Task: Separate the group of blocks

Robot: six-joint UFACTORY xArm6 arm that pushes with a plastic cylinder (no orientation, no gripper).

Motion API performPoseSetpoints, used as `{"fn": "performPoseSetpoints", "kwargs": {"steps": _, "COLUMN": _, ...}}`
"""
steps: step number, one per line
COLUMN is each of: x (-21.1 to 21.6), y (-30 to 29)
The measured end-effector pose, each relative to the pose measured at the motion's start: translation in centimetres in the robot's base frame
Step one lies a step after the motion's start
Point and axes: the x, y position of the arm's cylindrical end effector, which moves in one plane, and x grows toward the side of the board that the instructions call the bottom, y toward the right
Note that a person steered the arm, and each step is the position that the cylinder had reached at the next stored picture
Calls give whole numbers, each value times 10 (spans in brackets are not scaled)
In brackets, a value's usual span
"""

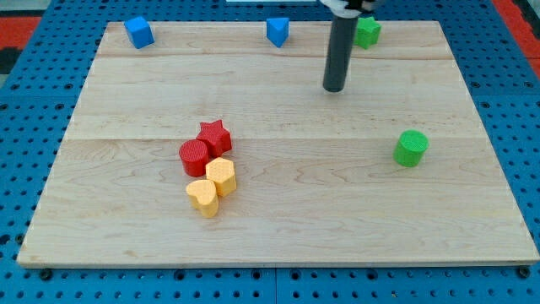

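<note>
Starting at the upper left of the frame, I see a blue cube (pixel 138 32) sitting close to the far edge of the wooden table (pixel 287 219), well apart from everything else. Moving right and down to the lower left of centre, the group I have to break up sits packed together: a red star (pixel 214 135) at its top, a red cylinder (pixel 193 157) touching it just below and to the left, a yellow hexagonal block (pixel 221 176) pressed against the cylinder's lower right, and a yellow heart (pixel 202 197) touching that at the bottom of the cluster. Back along the top edge, near the middle, stands a second blue block (pixel 278 31), wedge-like in shape. Right of it my rod comes down from the top of the frame, and my tip (pixel 335 88) rests on bare wood in the upper centre-right, well apart from the red and yellow cluster and touching no block. This arm carries no jaws, only the rod, so it has hold of nothing. Just beside the rod, partly behind it at the top edge, is a green star. Furthest right, alone at mid-height, stands a green cylinder (pixel 411 148).
</note>
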Motion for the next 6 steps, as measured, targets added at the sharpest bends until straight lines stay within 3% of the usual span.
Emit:
{"fn": "performPoseSetpoints", "kwargs": {"steps": 2, "x": 5, "y": -5}}
{"fn": "performPoseSetpoints", "kwargs": {"steps": 4, "x": 64, "y": -80}}
{"fn": "performPoseSetpoints", "kwargs": {"steps": 5, "x": 145, "y": -79}}
{"fn": "performPoseSetpoints", "kwargs": {"steps": 6, "x": 175, "y": -82}}
